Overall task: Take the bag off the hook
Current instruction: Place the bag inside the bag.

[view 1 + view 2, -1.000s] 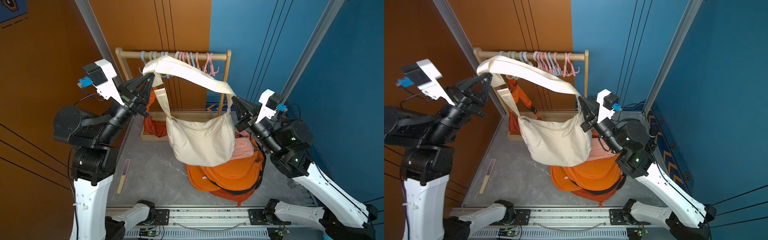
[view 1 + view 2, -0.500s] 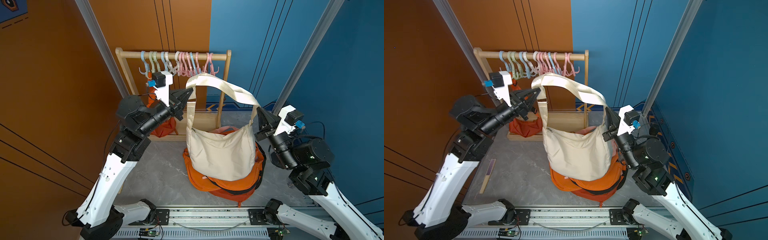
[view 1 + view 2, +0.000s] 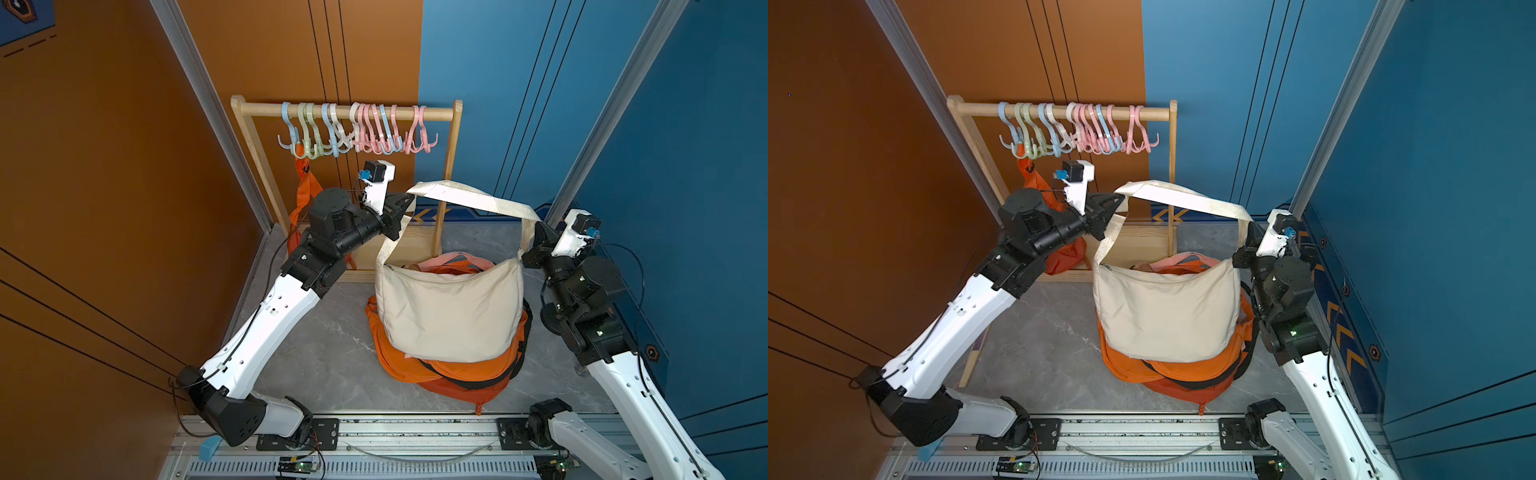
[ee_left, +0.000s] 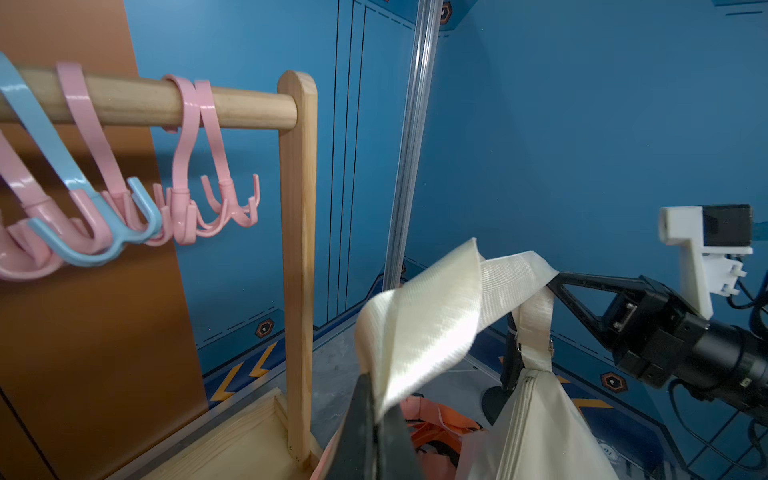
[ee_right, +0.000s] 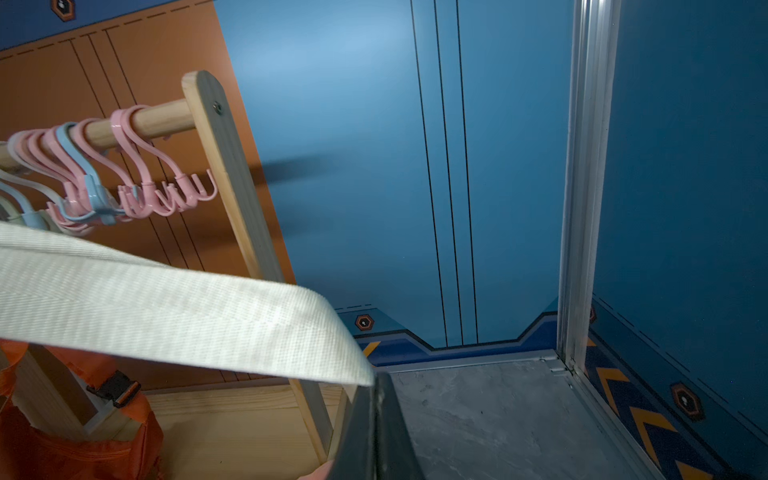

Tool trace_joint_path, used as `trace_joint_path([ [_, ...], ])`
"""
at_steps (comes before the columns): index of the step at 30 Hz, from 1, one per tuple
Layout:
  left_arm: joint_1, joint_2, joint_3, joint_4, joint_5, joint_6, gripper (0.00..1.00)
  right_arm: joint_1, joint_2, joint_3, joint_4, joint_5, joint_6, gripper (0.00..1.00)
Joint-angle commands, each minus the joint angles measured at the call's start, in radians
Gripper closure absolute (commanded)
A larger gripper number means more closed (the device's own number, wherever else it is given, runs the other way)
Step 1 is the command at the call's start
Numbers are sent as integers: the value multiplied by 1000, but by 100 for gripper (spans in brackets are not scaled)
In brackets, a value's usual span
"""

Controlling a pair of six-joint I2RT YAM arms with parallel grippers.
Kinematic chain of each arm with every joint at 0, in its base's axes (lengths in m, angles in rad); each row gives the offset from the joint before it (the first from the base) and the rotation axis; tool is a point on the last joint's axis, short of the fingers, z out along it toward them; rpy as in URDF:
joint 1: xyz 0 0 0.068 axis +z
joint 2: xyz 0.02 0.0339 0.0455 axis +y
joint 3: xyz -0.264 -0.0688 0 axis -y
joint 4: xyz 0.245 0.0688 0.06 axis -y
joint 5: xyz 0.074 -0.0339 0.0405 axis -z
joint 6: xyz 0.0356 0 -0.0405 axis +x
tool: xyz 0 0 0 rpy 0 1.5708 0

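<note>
Right now my left gripper [image 3: 409, 200] is clamped on the wide strap [image 3: 473, 200] of the cream bag [image 3: 449, 316], at the strap's high fold. The left wrist view shows the webbing pinched between my closed fingers [image 4: 357, 424]. My right gripper [image 3: 537, 229] is shut on the same strap at its far side, just above where it joins the bag. The bag hangs between my two arms, off the pastel hooks [image 3: 374, 133] on the wooden rack [image 3: 440, 113] and well below them. Its base sits over the pile of orange bags [image 3: 457, 380] on the grey floor [image 3: 332, 345]; whether it touches them I cannot tell. Another orange bag [image 3: 305, 191] hangs from a hook at the rack's left end.
</note>
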Motion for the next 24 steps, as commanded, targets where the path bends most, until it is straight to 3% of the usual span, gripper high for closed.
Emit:
trace_joint_path([
  [1, 38, 7, -26, 102, -29, -31, 100, -54, 25, -37, 45, 7, 126, 100],
  [14, 88, 164, -124, 205, -34, -79, 100, -143, 201, -153, 204, -112, 232, 100],
  [24, 94, 340, -107, 226, 2, -155, 100, -159, 323, -230, 280, -31, 304, 100],
])
